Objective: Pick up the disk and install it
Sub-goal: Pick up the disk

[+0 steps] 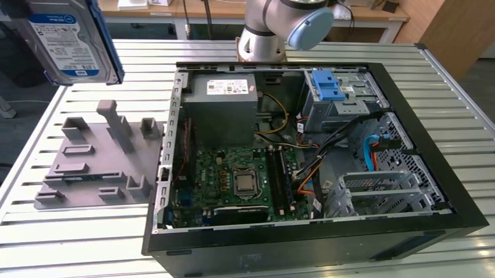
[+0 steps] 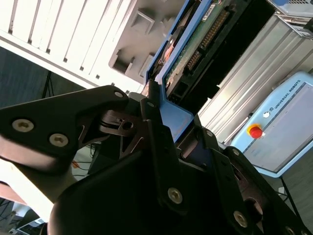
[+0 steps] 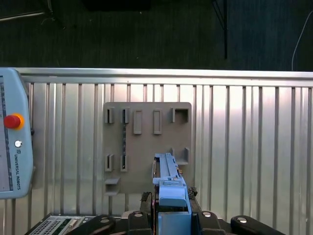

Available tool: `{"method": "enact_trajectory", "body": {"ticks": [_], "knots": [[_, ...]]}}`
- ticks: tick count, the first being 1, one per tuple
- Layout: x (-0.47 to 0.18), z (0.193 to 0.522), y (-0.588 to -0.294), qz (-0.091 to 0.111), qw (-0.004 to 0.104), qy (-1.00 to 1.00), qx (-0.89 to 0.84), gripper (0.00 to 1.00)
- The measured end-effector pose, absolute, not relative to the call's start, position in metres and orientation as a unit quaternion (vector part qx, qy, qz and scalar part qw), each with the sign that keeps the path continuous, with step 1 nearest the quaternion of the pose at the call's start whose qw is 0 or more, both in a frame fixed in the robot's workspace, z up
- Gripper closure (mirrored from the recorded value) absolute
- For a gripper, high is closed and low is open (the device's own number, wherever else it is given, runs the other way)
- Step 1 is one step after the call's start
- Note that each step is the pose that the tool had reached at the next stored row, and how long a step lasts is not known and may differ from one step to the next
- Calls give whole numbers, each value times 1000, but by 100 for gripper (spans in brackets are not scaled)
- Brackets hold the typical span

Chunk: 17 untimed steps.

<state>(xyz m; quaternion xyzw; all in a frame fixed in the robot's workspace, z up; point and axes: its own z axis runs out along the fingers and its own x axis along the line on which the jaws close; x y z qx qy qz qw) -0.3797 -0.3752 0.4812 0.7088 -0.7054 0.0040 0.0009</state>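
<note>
From the exterior view, the disk (image 1: pixel 69 40) hangs high in the air with its label side showing. It is out toward the table's (image 1: pixel 85 237) far corner on the exterior view's left, well apart from the open computer case (image 1: pixel 309 156). A grey fixture plate (image 1: pixel 97 159) lies on the table just beside the case. Deep in the case, near its far wall, sits a drive cage with a blue latch (image 1: pixel 332 87).

In the second wrist view the jaws are drawn in narrow and clamped on the disk's (image 2: pixel 205 34) blue side rail (image 2: pixel 176 115). A dark finger (image 2: pixel 154 137) presses on one side of the rail, and the green circuit-board face is turned to the camera.

In the first wrist view the disk (image 3: pixel 168 178) shows edge-on, held clear above the fixture plate (image 3: pixel 146 142). A teach pendant (image 3: pixel 12 147) rests at the table's edge.

I'd say the pick-up is done and the carry is in hand, with nothing installed yet. Seating the disk looks to call for squaring its rails to the cage and keeping clear of the loose cables (image 1: pixel 367 147).
</note>
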Motion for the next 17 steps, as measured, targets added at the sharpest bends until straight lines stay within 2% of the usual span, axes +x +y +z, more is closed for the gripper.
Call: {"method": "enact_trajectory", "body": {"ticks": [17], "knots": [[-365,482,-387,3,0,-705,709,64]]}}
